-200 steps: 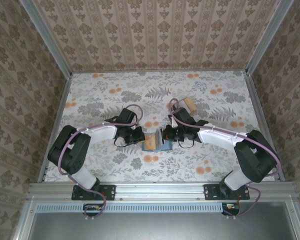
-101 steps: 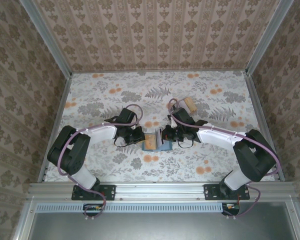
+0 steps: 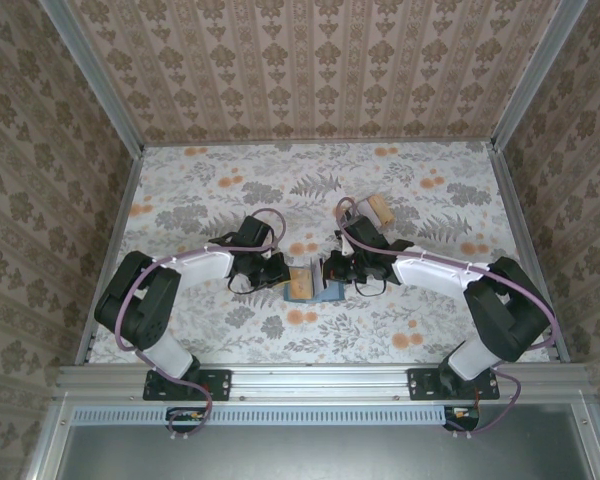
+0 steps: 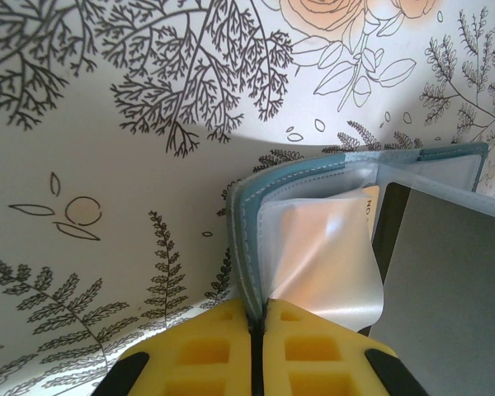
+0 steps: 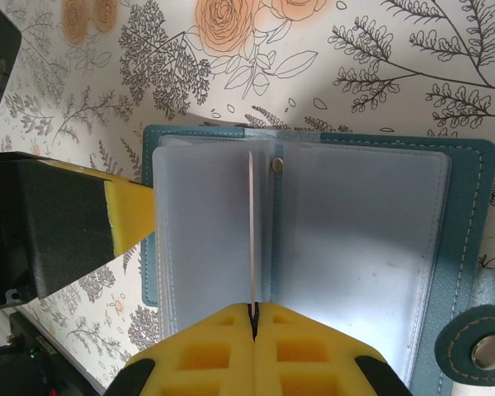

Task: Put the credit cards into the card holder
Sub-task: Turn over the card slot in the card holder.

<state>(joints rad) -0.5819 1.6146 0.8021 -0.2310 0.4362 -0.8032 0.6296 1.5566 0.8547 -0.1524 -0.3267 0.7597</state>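
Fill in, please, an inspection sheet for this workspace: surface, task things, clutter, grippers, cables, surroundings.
Surface: floral table cover, flat; no spills seen.
Job's things: card holder lies open, its clear sleeves showing; a tan card seems to sit in its left side.
Clutter: small tan object on the far side of the table.
Grippers: left gripper shut on the holder's cover edge; right gripper shut on one upright sleeve.
Cables: lilac cables loop above both wrists.
Surroundings: patterned walls, metal frame.
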